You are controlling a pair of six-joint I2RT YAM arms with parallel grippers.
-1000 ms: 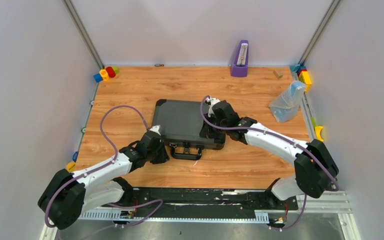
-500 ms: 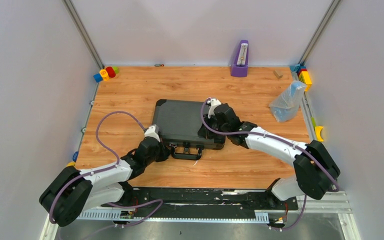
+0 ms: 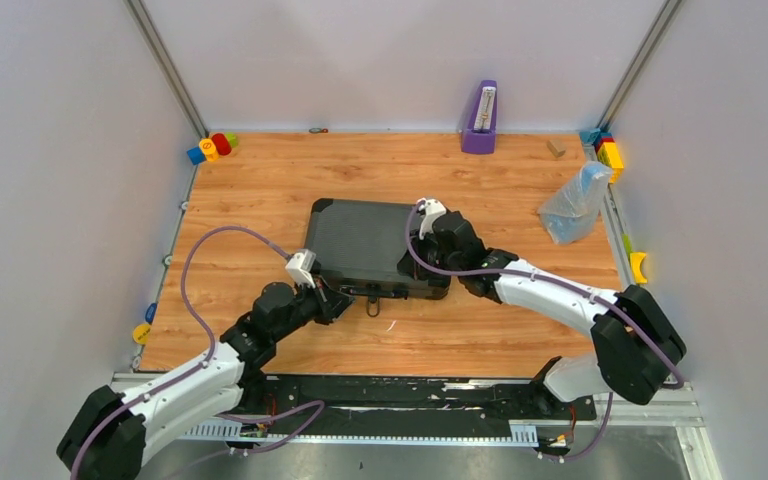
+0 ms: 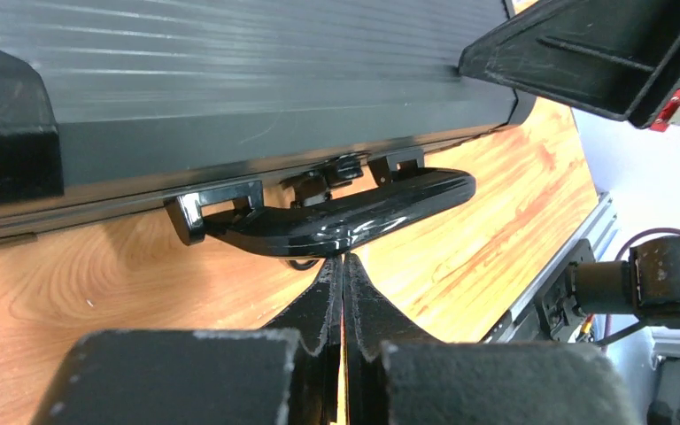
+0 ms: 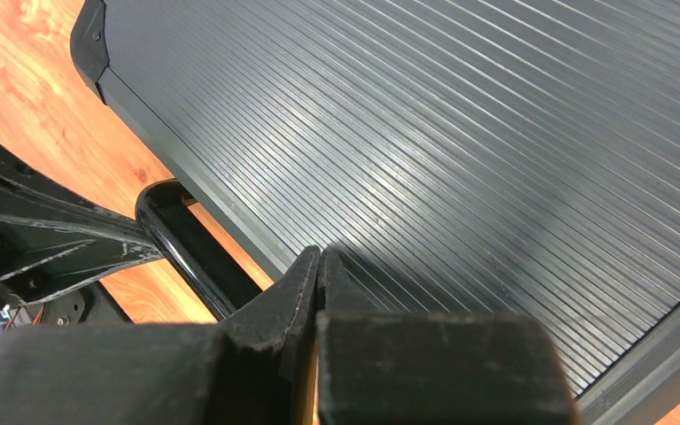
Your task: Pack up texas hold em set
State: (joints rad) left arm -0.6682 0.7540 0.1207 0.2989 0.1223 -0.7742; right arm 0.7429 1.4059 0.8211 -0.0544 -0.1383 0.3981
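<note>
Black briefcase [image 3: 360,243] lies flat mid-table [image 3: 260,180], lid down, so the inside is hidden. L gripper [image 4: 343,264] is at the front edge, fingers pressed together w/ nothing between, tips just under the glossy handle [image 4: 354,217]; can't tell if they touch. R gripper [image 5: 319,258] is pinched tight too, tips on the ribbed lid near its front rt corner. From above, both tips are hard to pick out against the black case.

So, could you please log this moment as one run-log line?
briefcase: closed, flat | left gripper: shut, tips at handle | right gripper: shut, over briefcase
</note>
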